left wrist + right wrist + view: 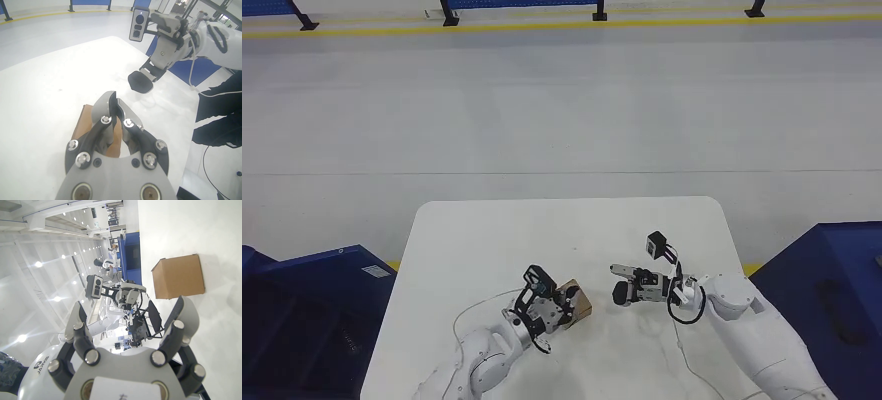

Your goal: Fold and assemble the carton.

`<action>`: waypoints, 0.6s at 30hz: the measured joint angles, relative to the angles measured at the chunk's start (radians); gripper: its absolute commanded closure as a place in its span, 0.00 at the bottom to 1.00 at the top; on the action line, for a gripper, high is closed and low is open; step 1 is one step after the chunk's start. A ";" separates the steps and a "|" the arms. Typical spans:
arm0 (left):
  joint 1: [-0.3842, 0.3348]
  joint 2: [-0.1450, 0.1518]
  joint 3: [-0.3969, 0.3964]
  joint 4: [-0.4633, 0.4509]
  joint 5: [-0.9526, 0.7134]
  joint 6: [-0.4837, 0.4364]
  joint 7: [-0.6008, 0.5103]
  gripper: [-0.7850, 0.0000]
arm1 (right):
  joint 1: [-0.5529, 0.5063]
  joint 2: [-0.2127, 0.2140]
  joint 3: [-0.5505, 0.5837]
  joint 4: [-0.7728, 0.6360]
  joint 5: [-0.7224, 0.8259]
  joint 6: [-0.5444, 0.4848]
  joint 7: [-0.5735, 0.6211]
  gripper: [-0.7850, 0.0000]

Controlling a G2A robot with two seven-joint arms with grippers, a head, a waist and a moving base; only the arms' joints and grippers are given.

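Quick rundown from us. The carton point(579, 300) is a small brown cardboard box sitting on the white desk point(542, 230), toward the robot's edge and roughly in the middle. It sits between the two arms. From the right wrist view the carton point(178, 277) looks folded up into a box shape. The faces we can see are closed and flat, and it rests on the desk point(217, 237).

The left end effector point(560, 300) is right at the carton on the left arm's side. In its own wrist view, the left end effector point(115, 99) has its fingers pressed together at the tips. It hangs over the carton point(83, 121), which peeks out below and beside the fingers. We can't see any cardboard caught between the pads, and we honestly can't tell whether the fingers touch the box.

The right end effector point(620, 281) is on the other side of the carton, near it but not touching, with bare desk point(37, 85) in between. Its fingers are spread wide with nothing in them, and the right end effector point(130, 304) points toward the box. The left wrist view shows one of its dark textured fingertips point(140, 82) low over the desk surface.

A dark blue bin point(312, 300) stands off the desk's left side, and another blue bin point(832, 280) stands off the right.
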 measured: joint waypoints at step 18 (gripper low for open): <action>-0.024 -0.013 0.026 0.046 0.023 0.055 0.031 1.00 | 0.000 0.000 0.000 0.000 0.000 0.000 0.000 0.00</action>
